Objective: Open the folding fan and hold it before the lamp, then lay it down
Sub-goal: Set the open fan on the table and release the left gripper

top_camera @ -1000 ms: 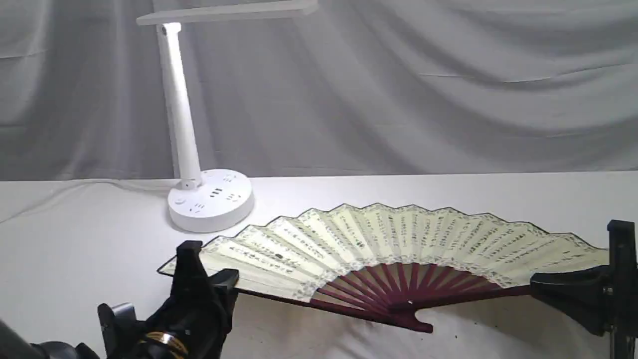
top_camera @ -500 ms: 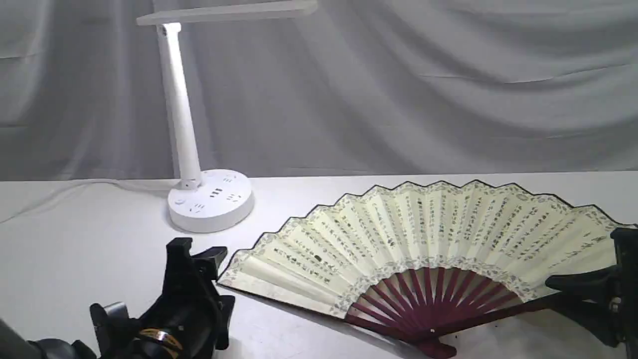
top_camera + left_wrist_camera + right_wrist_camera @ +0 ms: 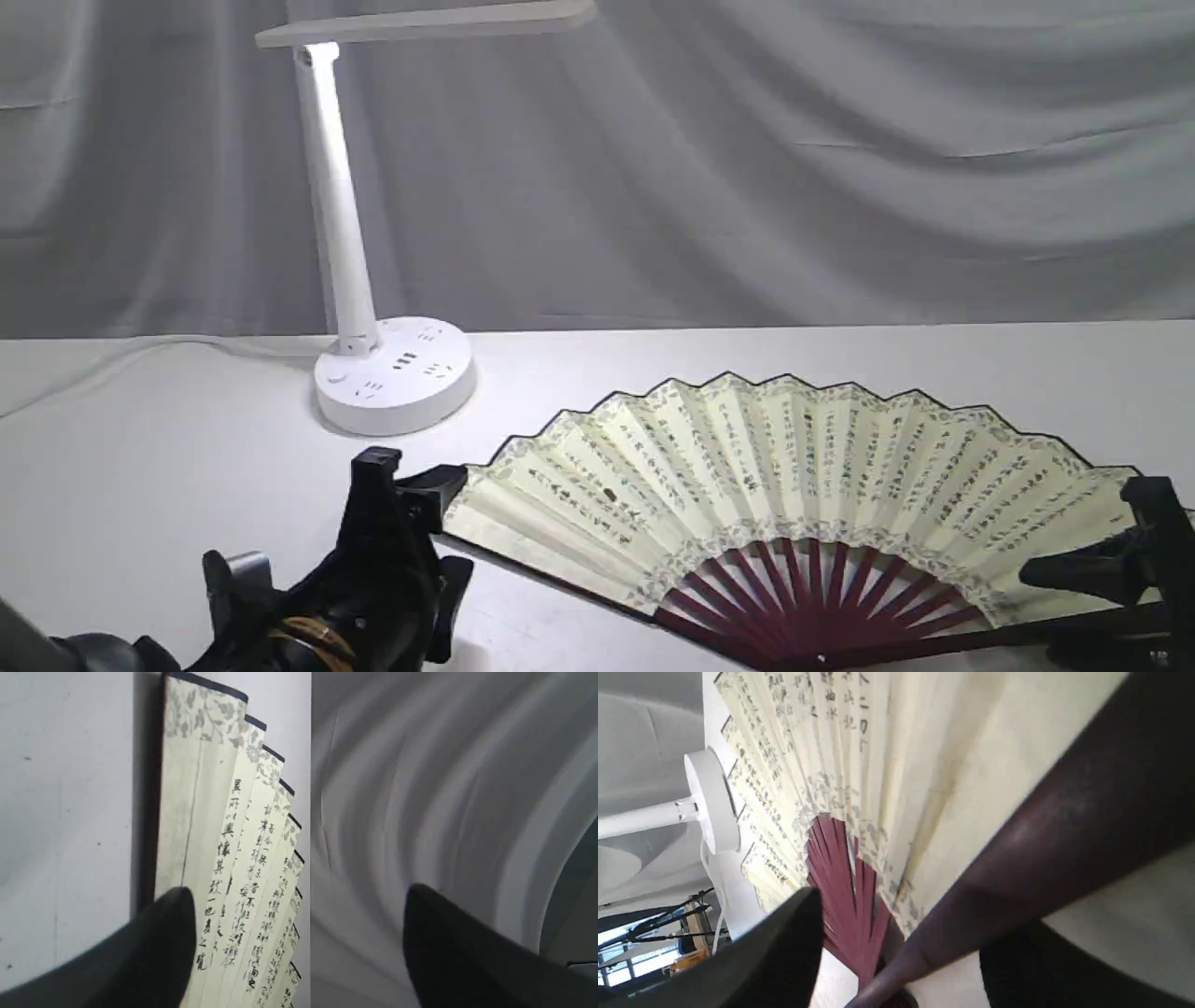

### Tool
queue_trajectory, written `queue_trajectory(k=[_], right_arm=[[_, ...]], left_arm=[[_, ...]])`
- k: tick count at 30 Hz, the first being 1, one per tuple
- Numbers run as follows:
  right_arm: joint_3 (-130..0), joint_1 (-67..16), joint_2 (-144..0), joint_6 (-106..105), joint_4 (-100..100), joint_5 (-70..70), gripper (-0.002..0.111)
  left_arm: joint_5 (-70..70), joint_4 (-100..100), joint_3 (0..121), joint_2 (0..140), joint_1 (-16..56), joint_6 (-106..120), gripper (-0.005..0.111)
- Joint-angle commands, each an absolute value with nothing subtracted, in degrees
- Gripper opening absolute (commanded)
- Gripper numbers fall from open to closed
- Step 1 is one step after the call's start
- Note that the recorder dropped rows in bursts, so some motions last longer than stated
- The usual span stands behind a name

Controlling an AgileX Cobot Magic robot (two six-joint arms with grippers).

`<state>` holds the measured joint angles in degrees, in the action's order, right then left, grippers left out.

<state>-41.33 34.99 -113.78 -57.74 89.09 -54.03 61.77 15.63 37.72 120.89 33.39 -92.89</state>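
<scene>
Claws first: right gripper (image 3: 906,942) is open around one dark maroon guard of the folding fan (image 3: 803,457), the wooden stick running between its two black fingers. Left gripper (image 3: 299,896) waits at the opposite end with jaws wide apart and nothing between them. One finger sits just beside the outermost pleat, and I cannot tell if it touches.

From where I stand, the fan is spread fully open, low over the white table (image 3: 140,448), its cream leaf and columns of script facing up and toward me. The lamp (image 3: 336,205) stands well apart, further back and to the left, with its stem lit.

The fan looks light. Its paper is probably thin and easy to crease or tear, so the stiff guards are the place to grip — never the leaf. Held at one end only, it may sag or fold shut.
</scene>
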Motion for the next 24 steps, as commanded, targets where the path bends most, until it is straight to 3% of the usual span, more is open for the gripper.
queue_trajectory(k=[1, 5, 12, 24], right_arm=[[-41.2, 35.3, -113.7, -56.4, 86.5, -54.1, 0.051], [-41.2, 35.3, -113.6, -54.8, 85.8, -54.1, 0.051], [-41.2, 35.3, -111.1, -53.5, 85.4, -53.8, 0.051], [-41.2, 35.3, -102.9, -47.7, 78.3, -48.0, 0.051]], left_arm=[[62.4, 15.4, 37.7, 119.3, 33.3, -93.2, 0.059], [57.8, 15.4, 37.7, 116.8, 33.3, -92.2, 0.05], [44.2, 11.7, 37.7, 112.4, 31.9, -88.2, 0.05], [25.8, -3.7, 37.7, 106.1, 23.6, -88.2, 0.05]])
